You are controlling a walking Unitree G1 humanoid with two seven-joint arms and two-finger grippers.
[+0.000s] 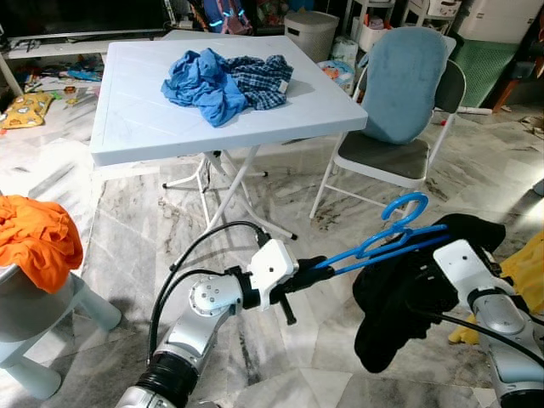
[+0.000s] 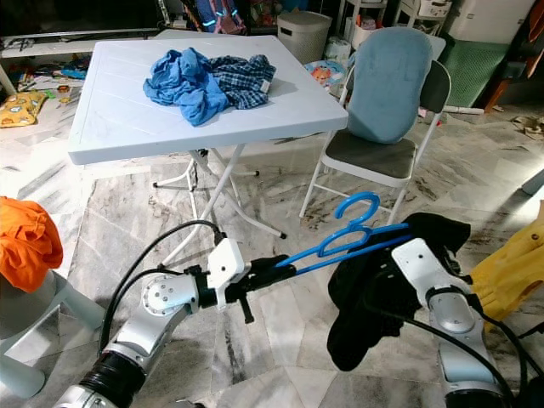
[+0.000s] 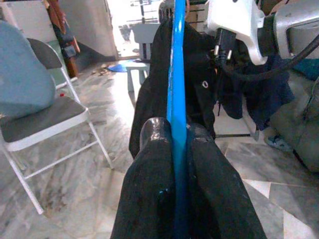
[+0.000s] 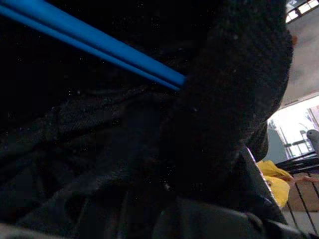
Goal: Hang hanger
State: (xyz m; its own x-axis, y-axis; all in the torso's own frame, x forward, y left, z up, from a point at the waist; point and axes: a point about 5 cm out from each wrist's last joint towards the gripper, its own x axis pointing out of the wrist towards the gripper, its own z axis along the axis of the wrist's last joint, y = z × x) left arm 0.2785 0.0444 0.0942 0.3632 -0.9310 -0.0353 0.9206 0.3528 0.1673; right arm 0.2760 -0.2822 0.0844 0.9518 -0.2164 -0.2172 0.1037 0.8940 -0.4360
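A blue plastic hanger (image 1: 387, 238) lies slanted in the air between my two arms, hook (image 1: 406, 206) upward. My left gripper (image 1: 316, 267) is shut on its lower left end; in the left wrist view the blue bar (image 3: 175, 99) runs between the two black fingers (image 3: 149, 164). The hanger's other end goes into a black garment (image 1: 395, 310) that hangs bunched above the floor. My right gripper (image 1: 422, 285) is buried in that cloth and shut on it. In the right wrist view the black cloth (image 4: 124, 149) lies close with the hanger's blue bars (image 4: 89, 42) crossing it.
A white folding table (image 1: 136, 127) stands ahead with blue clothes (image 1: 225, 81) heaped on it. A folding chair with a light blue cover (image 1: 399, 85) is at its right. Orange cloth (image 1: 34, 238) lies on a grey stool at left, yellow cloth (image 1: 527, 263) at right. The floor is marble.
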